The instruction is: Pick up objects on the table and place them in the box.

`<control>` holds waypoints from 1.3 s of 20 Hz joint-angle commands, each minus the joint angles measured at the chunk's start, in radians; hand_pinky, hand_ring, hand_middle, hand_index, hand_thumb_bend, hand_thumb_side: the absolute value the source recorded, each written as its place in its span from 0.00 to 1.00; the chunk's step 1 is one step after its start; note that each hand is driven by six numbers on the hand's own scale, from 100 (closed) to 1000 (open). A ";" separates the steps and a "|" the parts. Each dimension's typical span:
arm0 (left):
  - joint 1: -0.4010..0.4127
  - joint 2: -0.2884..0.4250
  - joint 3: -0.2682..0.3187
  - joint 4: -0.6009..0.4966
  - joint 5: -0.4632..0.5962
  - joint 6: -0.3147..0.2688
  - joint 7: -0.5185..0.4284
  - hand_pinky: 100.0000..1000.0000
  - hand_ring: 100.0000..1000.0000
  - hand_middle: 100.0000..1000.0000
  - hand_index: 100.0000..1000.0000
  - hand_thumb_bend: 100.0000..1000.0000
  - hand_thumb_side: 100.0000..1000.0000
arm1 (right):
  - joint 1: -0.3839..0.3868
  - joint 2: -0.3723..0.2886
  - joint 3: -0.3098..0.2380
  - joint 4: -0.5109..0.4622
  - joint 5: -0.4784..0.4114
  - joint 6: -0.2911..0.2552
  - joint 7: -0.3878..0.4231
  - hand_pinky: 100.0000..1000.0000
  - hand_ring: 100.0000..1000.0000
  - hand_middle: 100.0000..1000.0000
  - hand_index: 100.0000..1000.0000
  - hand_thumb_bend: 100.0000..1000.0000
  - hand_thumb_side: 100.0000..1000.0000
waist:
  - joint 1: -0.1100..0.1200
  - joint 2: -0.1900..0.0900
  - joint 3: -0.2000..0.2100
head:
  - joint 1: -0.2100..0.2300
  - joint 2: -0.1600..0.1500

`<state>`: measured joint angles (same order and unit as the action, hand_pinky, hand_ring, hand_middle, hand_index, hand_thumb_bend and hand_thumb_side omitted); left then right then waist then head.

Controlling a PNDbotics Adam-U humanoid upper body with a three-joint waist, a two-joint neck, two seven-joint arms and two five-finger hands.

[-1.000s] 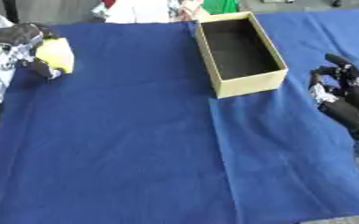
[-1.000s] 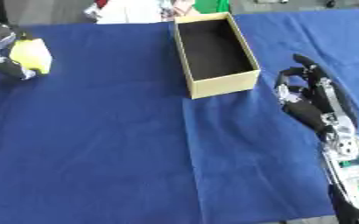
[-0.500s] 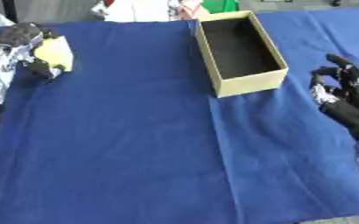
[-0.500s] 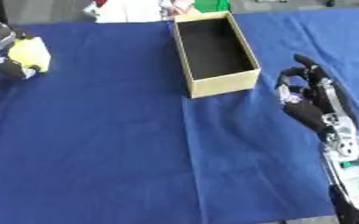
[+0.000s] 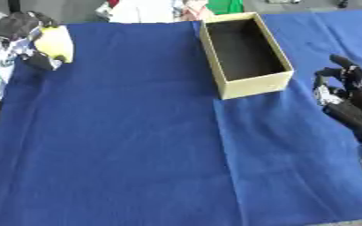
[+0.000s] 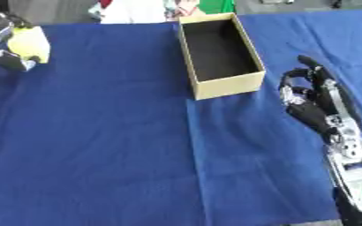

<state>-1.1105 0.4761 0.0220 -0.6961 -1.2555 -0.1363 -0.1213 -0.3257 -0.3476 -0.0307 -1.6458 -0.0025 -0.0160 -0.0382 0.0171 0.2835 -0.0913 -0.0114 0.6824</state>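
Table covered by a blue cloth [image 5: 137,145], an open yellow box [image 5: 246,55] placed on it near the far edge, dark inside, slightly askew

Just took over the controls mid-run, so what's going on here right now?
The left hand is at the far left of the blue tablecloth, fingers curled round a pale yellow object. The open cardboard box sits toward the far middle of the table, and its dark inside looks empty. The right hand is idle on the right side, fingers relaxed, holding nothing, close to the box but apart from it. The yellow object has yet to go into the box.
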 commanded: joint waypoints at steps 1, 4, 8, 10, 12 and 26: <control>-0.030 0.033 -0.009 -0.028 0.009 -0.005 0.012 0.71 0.79 0.49 0.68 0.08 0.09 | -0.010 -0.013 -0.007 -0.016 -0.004 0.000 -0.002 0.72 0.95 0.64 0.93 0.00 0.16 | 0.000 -0.028 -0.002 | 0.000 -0.015; -0.068 0.001 -0.065 -0.092 0.044 -0.044 0.034 0.71 0.79 0.48 0.68 0.08 0.09 | -0.009 -0.013 -0.006 -0.015 -0.005 -0.001 0.001 0.72 0.95 0.64 0.93 0.00 0.17 | 0.003 -0.036 -0.003 | -0.005 -0.019; -0.086 -0.036 -0.103 -0.178 0.096 -0.100 0.021 0.71 0.79 0.47 0.68 0.06 0.08 | -0.011 -0.010 -0.003 -0.014 -0.005 -0.002 0.005 0.72 0.95 0.64 0.93 0.00 0.17 | 0.003 -0.040 -0.010 | -0.001 -0.022; -0.095 -0.062 -0.115 -0.205 0.121 -0.117 0.016 0.71 0.79 0.47 0.68 0.05 0.08 | -0.012 -0.009 0.000 -0.014 -0.005 -0.002 0.009 0.72 0.95 0.64 0.93 0.00 0.17 | 0.003 -0.041 -0.016 | 0.003 -0.023; -0.105 -0.090 -0.126 -0.223 0.140 -0.126 0.016 0.71 0.79 0.47 0.68 0.04 0.08 | -0.015 -0.008 0.004 -0.014 -0.005 -0.002 0.014 0.72 0.95 0.64 0.93 0.00 0.17 | 0.002 -0.042 -0.022 | 0.008 -0.024; -0.129 -0.316 -0.216 -0.260 0.175 -0.204 0.065 0.70 0.80 0.47 0.68 0.03 0.07 | -0.055 0.020 0.051 -0.017 -0.002 -0.004 0.066 0.72 0.96 0.64 0.93 0.00 0.17 | 0.007 -0.032 -0.078 | 0.051 -0.047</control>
<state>-1.2083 0.1675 -0.1877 -0.9329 -1.0771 -0.3313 -0.0621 -0.3665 -0.3190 0.0195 -1.6457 -0.0025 -0.0178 0.0210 0.0289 0.2682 -0.1702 0.0341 0.6476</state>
